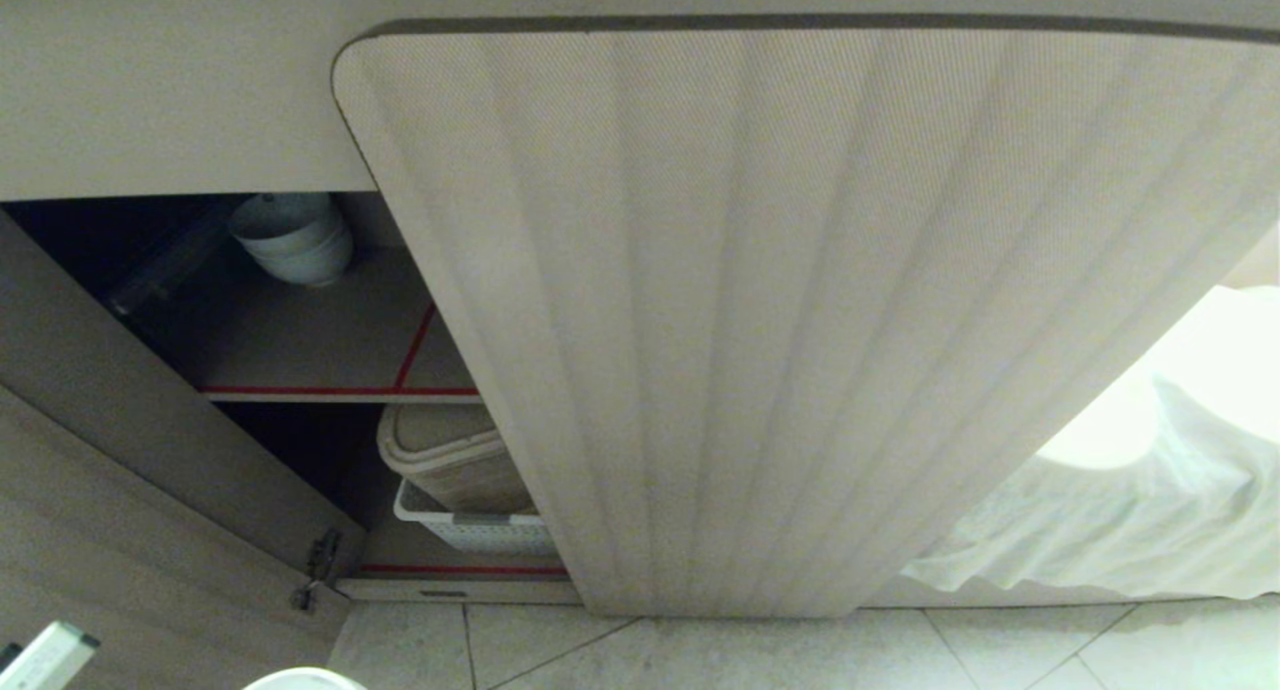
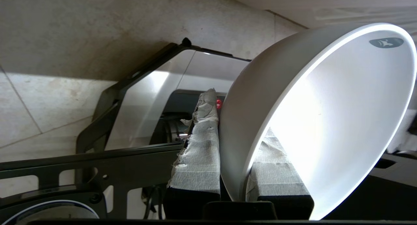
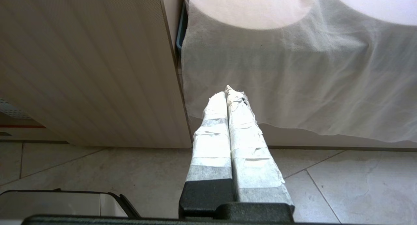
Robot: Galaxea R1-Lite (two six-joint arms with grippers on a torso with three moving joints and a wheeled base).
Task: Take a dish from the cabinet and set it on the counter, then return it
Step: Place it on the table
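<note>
My left gripper (image 2: 239, 117) is shut on the dish (image 2: 332, 114), a plain white bowl tilted on edge. One taped finger (image 2: 198, 153) presses its outer wall and the other sits inside it. Behind the dish lie floor tiles and my own base. In the head view only a white rim of the dish (image 1: 300, 680) shows at the bottom edge, below the cabinet (image 1: 800, 320), whose left door (image 1: 120, 440) stands open. The counter's top is out of view. My right gripper (image 3: 228, 93) hangs shut and empty above the floor beside the ribbed door.
A stack of white bowls (image 1: 295, 238) lies on the upper shelf (image 1: 330, 340), which is edged in red tape. Below it a beige container (image 1: 450, 460) sits in a white basket (image 1: 470, 530). A white cloth (image 1: 1130, 510) hangs to the right of the ribbed door.
</note>
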